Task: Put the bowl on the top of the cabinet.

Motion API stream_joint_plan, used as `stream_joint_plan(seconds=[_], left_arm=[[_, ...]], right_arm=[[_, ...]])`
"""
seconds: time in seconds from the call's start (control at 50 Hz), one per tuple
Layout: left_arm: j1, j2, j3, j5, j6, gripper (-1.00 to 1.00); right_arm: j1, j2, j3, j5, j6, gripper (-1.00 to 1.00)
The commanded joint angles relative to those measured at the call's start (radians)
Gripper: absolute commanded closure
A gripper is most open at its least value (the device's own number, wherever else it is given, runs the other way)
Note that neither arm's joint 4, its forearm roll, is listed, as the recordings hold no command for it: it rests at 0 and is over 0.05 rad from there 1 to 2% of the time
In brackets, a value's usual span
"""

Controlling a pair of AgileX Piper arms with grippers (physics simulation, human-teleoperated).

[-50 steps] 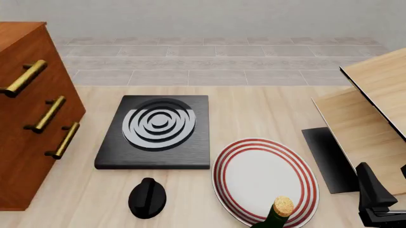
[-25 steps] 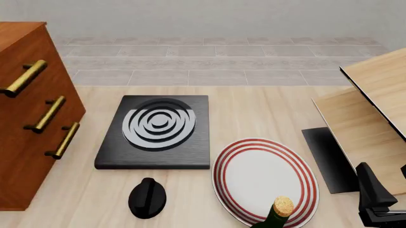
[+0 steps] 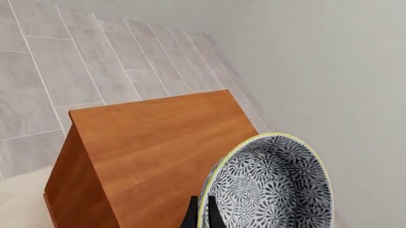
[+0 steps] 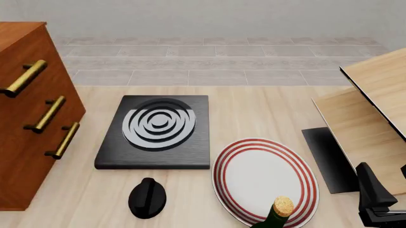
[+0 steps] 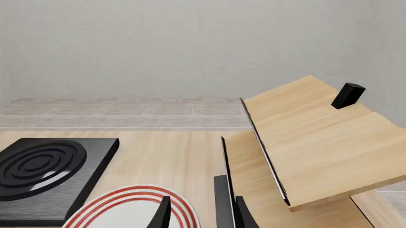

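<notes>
Bowl [image 3: 269, 187] cut off, left tool [image 3: 201, 216] pinching rim, above cabinet [image 3: 152, 147]

The cabinet [image 3: 152, 156] looks like reddish-brown wood with a fine straight grain and a smooth satin face; its three bar handles [image 4: 47, 114] read as brushed brass. The bowl [image 3: 273, 187] looks like glazed ceramic — a dense dark-and-white pattern inside, a pale rim. The table [image 4: 266, 109] is pale wood, matt. On it, the black slab [image 4: 155, 135] has a rough, grained matt surface with grey rings, and the plate [image 4: 266, 178] is smooth white with red rings. The bottle [image 4: 274, 219] is glossy dark green — its stopper looks like cork.
</notes>
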Motion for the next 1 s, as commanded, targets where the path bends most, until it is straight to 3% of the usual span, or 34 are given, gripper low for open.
stream_joint_plan(seconds=[0.02, 1.0], left_arm=[[0.014, 0.025, -0.012, -0.018, 0.003, 1.0], [0.046, 0.124, -0.042, -0.043, 0.039, 1.0]], right_arm=[[0.0, 0.0, 0.0, 0.0, 0.0, -1.0], [0.0, 0.0, 0.0, 0.0, 0.0, -1.0]])
